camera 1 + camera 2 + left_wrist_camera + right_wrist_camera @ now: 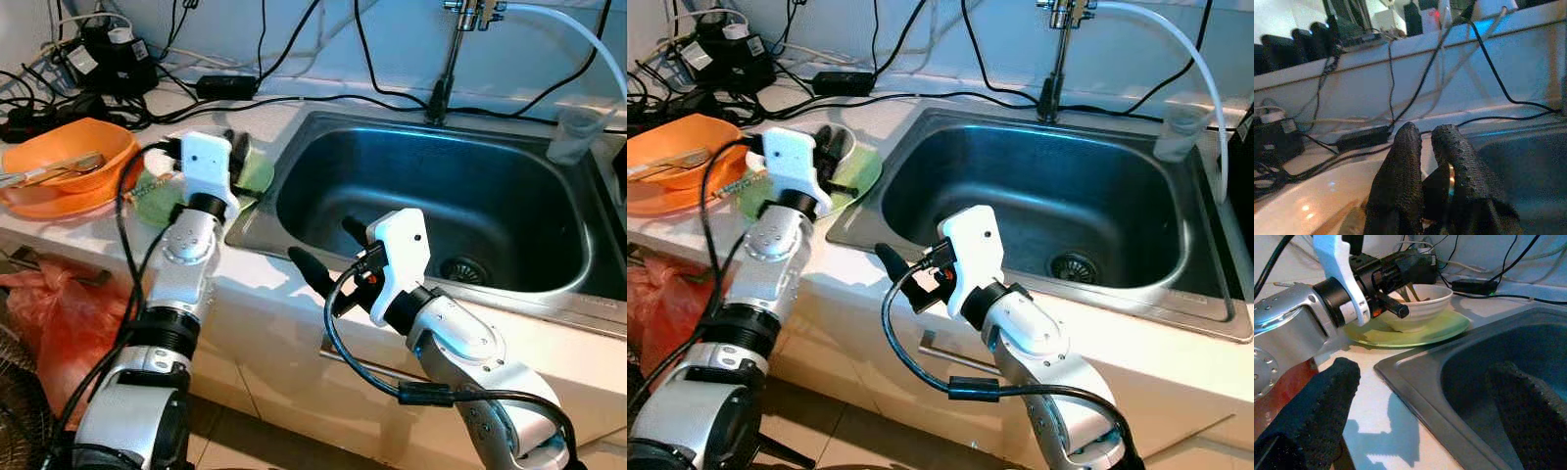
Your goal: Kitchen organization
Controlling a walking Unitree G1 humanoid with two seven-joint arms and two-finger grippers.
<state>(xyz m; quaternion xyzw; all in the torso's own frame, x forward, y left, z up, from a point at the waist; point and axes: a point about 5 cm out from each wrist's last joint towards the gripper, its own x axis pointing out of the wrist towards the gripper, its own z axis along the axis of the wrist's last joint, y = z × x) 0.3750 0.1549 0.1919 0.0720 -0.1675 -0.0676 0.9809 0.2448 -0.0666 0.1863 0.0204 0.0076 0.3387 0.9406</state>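
A white bowl (1420,303) sits on a light green plate (1415,330) on the counter, just left of the steel sink (323,191). Tan utensil handles (1411,293) lean inside the bowl. My left gripper (828,142) is held roughly level above the bowl's rim. In the left wrist view its fingers (1400,181) are pressed close with a thin shiny utensil (1451,177) between them. My right gripper (331,252) hovers open over the sink's front left corner, holding nothing, a short way from the plate.
An orange bowl (69,162) with utensils sits at the counter's left end. Cables and power adapters (108,59) crowd the back. A faucet (451,59) and a clear plastic cup (578,132) stand behind the sink. A red bag (49,323) lies below the counter.
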